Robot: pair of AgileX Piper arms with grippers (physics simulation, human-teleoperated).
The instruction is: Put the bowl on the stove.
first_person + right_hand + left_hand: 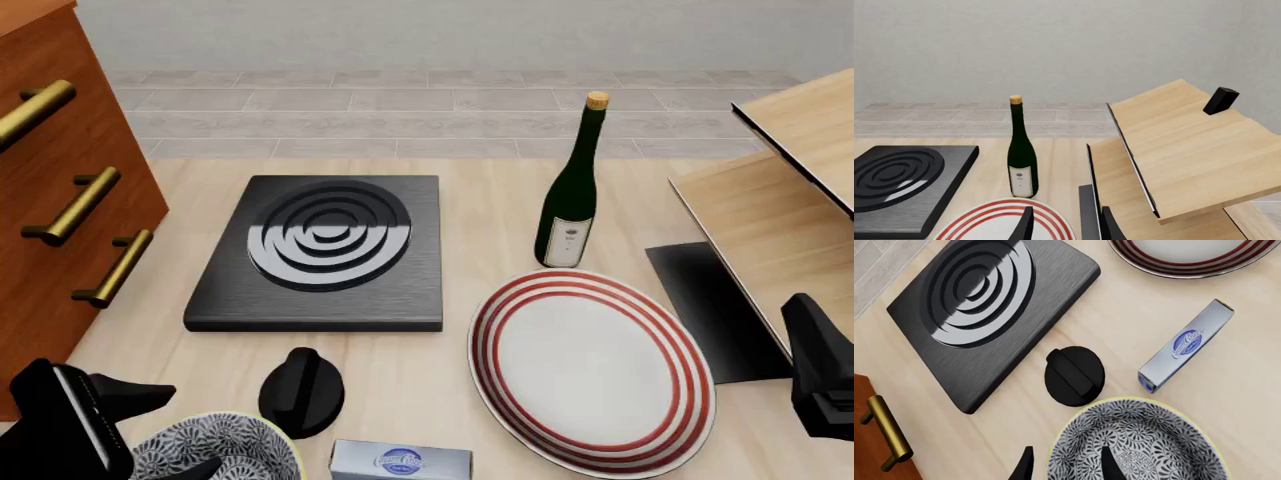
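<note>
Pale wooden bench (pixel 467 215): bowl (pixel 220 450) rim straddled by spread left end effector (pixel 1066 465) near stove (pixel 320 250); right end effector (pixel 1066 225) spread, empty.

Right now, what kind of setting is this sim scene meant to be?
Most likely a kitchen counter, rendered. The cues: a stove slab with one ringed burner and a loose knob on a light wood table, tableware such as the bowl and a red-ringed plate, plus a wine bottle.
</note>
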